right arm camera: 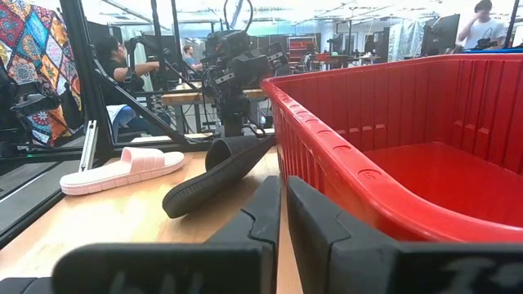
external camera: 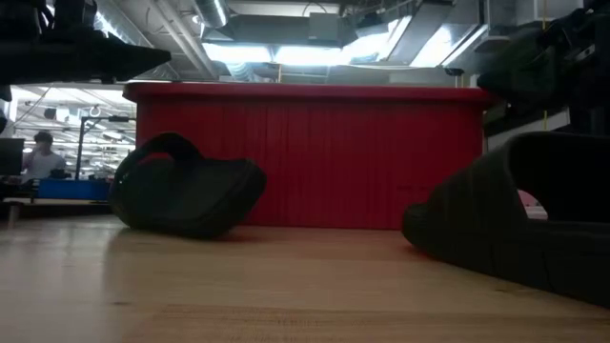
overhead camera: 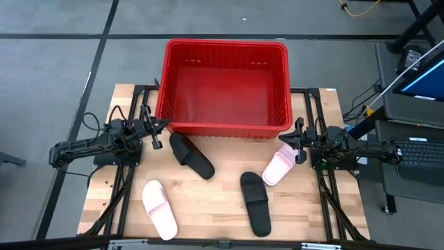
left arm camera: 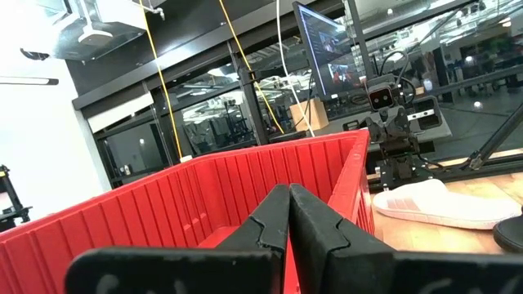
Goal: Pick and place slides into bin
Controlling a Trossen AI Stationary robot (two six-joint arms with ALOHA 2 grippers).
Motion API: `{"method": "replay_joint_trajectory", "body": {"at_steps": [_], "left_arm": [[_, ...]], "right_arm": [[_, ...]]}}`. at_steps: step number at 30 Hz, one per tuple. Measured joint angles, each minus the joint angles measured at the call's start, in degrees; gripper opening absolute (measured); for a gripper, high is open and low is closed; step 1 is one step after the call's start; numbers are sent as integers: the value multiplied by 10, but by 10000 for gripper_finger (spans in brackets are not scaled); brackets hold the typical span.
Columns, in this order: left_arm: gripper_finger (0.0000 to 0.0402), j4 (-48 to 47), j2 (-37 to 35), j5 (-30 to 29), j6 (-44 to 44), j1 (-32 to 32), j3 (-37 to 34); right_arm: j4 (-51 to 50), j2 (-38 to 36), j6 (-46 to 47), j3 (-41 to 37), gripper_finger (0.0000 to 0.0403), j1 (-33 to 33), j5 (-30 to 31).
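The red bin (overhead camera: 225, 87) stands at the table's far middle, its inside bare. All the slides lie flat on the wood except the black one by the bin, which is tipped up on its edge. One black slide (overhead camera: 191, 155) lies just in front of the bin's near wall, and the other (overhead camera: 255, 203) lies nearer the front edge. One pink slide (overhead camera: 160, 208) lies at the front left. The other (overhead camera: 279, 165) is by the bin's near right corner. My left gripper (overhead camera: 158, 128) hovers shut at the bin's left near corner. My right gripper (overhead camera: 291, 142) hovers shut at the bin's right near corner, above the pink slide's far end.
Black metal rails run along the table's left (overhead camera: 121, 187) and right (overhead camera: 329, 194) sides under the arms. A desk with a laptop (overhead camera: 416, 76) stands beyond the right edge. People sit at benches (right arm camera: 122, 65) in the room behind. Bare wood lies between the slides.
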Motion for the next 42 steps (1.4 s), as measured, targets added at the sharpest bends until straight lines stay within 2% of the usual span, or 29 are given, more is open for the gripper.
{"method": "replay_joint_trajectory", "body": {"at_steps": [35,42], "left_arm": [[8,0,0,0,0,0,0],[6,0,0,1,-86,0,0]], "right_arm": [[0,0,0,0,28,0,0],[0,0,0,0,28,0,0]]}}
